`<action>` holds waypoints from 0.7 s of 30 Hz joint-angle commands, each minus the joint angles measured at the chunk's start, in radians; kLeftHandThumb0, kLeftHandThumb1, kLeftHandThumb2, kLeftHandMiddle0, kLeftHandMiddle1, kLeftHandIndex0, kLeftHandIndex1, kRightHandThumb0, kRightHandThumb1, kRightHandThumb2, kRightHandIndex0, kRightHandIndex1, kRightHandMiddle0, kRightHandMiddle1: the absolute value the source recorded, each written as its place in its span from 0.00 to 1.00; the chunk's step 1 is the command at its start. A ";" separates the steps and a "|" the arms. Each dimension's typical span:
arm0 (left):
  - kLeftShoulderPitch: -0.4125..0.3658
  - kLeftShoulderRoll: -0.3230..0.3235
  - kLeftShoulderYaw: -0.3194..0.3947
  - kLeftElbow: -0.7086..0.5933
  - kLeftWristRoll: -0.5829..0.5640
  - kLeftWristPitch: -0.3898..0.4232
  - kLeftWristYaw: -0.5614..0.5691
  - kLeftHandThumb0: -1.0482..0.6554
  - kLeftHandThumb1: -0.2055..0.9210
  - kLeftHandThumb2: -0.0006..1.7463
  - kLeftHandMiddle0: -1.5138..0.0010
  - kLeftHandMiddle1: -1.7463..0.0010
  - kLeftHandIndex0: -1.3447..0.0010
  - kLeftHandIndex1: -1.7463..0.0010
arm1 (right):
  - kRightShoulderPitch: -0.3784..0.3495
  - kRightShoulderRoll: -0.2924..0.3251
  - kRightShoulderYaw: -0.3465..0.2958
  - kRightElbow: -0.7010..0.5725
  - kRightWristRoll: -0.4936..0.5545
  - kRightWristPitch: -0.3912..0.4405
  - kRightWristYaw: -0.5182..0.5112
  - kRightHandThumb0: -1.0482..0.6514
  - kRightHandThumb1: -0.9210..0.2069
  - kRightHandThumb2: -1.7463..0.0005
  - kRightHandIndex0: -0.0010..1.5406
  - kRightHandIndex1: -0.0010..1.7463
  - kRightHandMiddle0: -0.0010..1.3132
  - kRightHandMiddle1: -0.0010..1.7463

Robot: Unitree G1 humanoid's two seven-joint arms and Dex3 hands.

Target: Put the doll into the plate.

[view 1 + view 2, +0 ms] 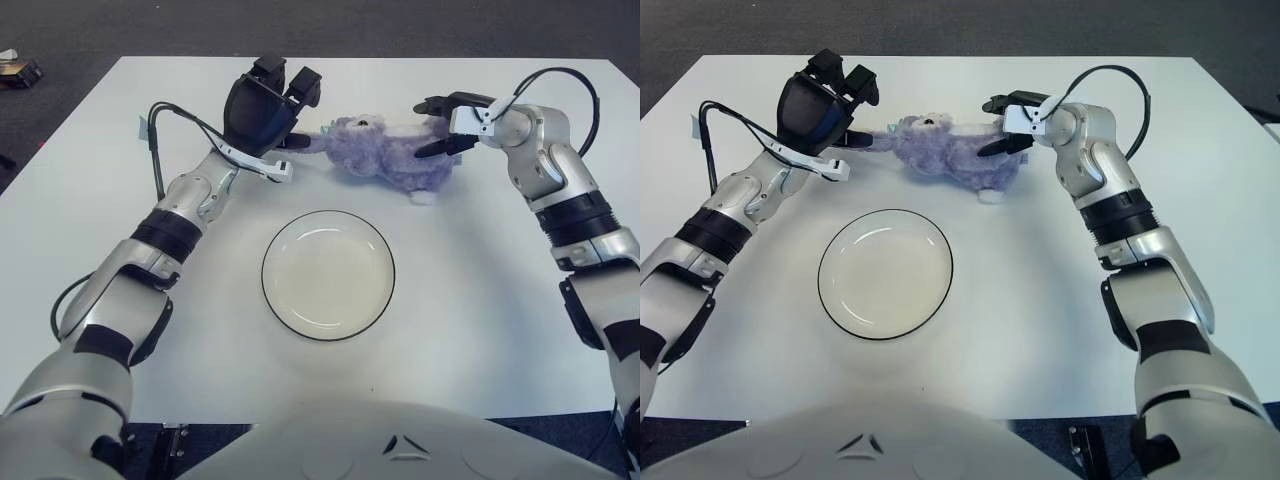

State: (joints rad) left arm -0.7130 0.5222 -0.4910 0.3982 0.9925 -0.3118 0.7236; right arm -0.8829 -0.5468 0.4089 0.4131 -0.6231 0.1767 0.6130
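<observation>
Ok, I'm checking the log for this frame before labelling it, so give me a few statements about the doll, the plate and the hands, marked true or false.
1. The doll lies inside the plate. False: it lies on the white table beyond the plate, which holds nothing.
2. The left hand is at the doll's left end. True.
3. The right hand is down by the plate's near rim. False: it is at the doll's right end, fingers spread around it.
4. The doll is purple. True.
5. The plate is square with a red rim. False: it is round, pale, with a dark rim.
</observation>
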 commanded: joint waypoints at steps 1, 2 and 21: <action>0.022 0.008 0.020 -0.039 0.008 0.003 -0.022 0.38 0.67 0.58 0.40 0.00 0.69 0.00 | 0.002 0.033 0.028 0.075 -0.021 0.009 -0.015 0.07 0.00 0.88 0.04 0.00 0.10 0.00; 0.030 0.009 0.023 -0.063 0.010 0.005 -0.031 0.38 0.67 0.58 0.40 0.00 0.68 0.00 | -0.004 0.053 0.036 0.115 -0.021 0.015 -0.023 0.07 0.00 0.88 0.04 0.00 0.10 0.00; 0.066 -0.003 0.056 -0.133 0.006 -0.005 -0.078 0.38 0.66 0.59 0.37 0.00 0.68 0.00 | -0.043 0.115 0.089 0.282 -0.016 0.006 -0.029 0.06 0.00 0.87 0.02 0.00 0.09 0.00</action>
State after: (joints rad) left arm -0.6571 0.5205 -0.4496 0.2780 0.9987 -0.3110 0.6575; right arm -0.9648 -0.4507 0.4647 0.6499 -0.6232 0.1818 0.5654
